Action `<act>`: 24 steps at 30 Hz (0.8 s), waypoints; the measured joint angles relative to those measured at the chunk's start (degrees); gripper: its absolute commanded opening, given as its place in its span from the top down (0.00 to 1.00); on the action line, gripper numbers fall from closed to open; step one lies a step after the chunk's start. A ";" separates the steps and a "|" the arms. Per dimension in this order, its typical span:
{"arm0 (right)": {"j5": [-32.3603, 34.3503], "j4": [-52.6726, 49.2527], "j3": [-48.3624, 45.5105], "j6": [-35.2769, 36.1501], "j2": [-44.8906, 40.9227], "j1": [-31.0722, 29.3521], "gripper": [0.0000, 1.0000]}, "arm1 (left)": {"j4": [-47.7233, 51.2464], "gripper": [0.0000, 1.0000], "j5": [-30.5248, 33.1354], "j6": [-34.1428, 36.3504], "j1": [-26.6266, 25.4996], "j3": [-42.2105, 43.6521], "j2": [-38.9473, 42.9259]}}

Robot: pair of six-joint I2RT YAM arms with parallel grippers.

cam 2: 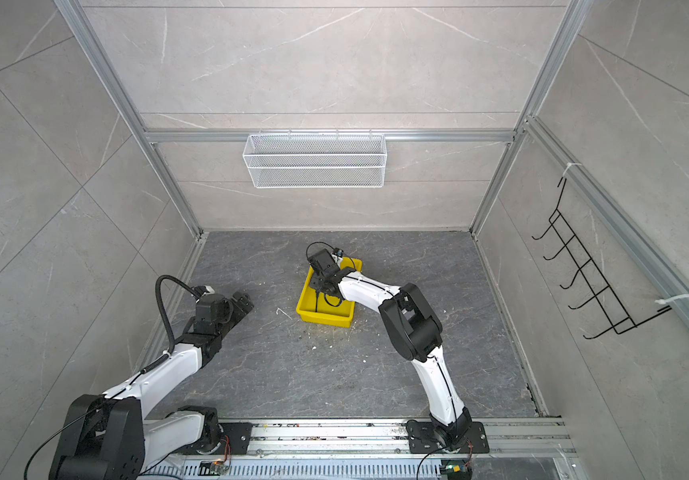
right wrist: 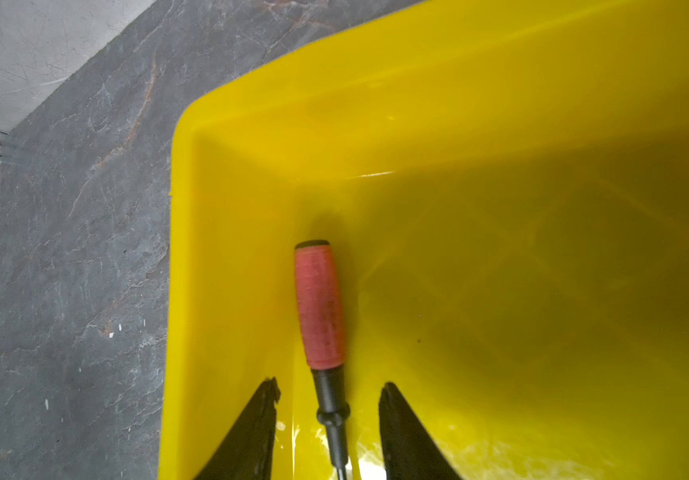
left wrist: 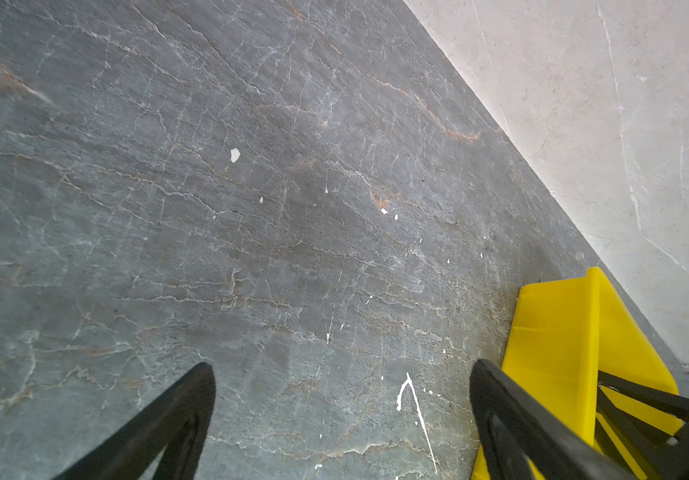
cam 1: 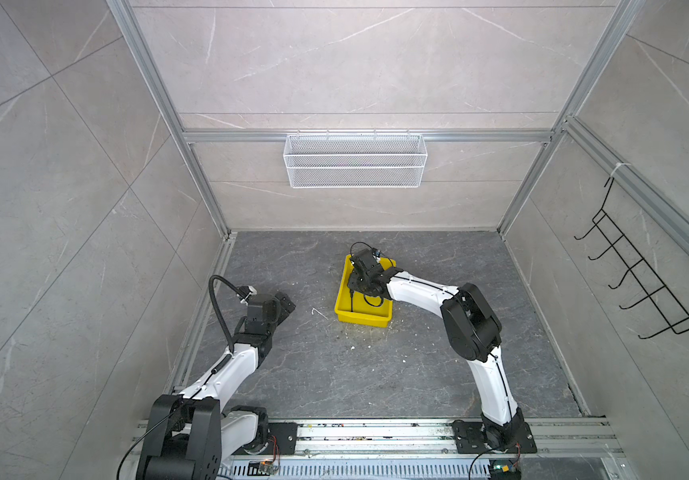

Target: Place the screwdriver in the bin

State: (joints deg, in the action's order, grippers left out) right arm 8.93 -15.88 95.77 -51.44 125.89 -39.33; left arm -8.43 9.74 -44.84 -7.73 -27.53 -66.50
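The screwdriver point(right wrist: 320, 307) is seen lying inside the yellow bin point(right wrist: 500, 104), between the parted, untouching fingers of the right gripper point(right wrist: 328, 388). The left gripper point(left wrist: 342, 374) is held open above the bare floor point(left wrist: 251, 208), left of the bin.

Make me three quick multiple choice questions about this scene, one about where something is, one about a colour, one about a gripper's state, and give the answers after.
1. Where is the screwdriver?
A. In the wire basket
B. In the bin
C. On the floor

2. What colour is its handle?
A. Blue
B. Green
C. Red

3. How is the right gripper?
A. Open
B. Clamped on the bin's rim
C. Holding a cloth

Answers: 1 B, the right wrist view shows it against the yellow bottom. 2 C, the grip is plainly red above a black shaft. 3 A, both fingers stand clear of the shaft, a gap on each side.
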 measured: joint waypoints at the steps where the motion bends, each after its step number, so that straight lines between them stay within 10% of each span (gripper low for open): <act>1: 0.02 -0.20 -0.31 0.11 -0.42 0.20 0.55 | 0.00 0.05 0.13 0.28 0.00 0.00 0.00; 17: 12.61 1.27 -43.17 16.15 -51.91 5.07 0.32 | 2.29 0.02 0.81 0.90 0.00 -0.46 0.24; 24: 25.73 2.89 -53.31 25.66 -58.69 8.09 0.25 | 3.28 0.02 0.92 0.90 0.00 -0.66 0.35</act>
State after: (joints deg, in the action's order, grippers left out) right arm 34.65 -12.99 42.46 -25.78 67.20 -31.24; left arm -5.15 10.66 -43.94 -7.73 -28.18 -66.15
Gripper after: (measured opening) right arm 0.747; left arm 0.981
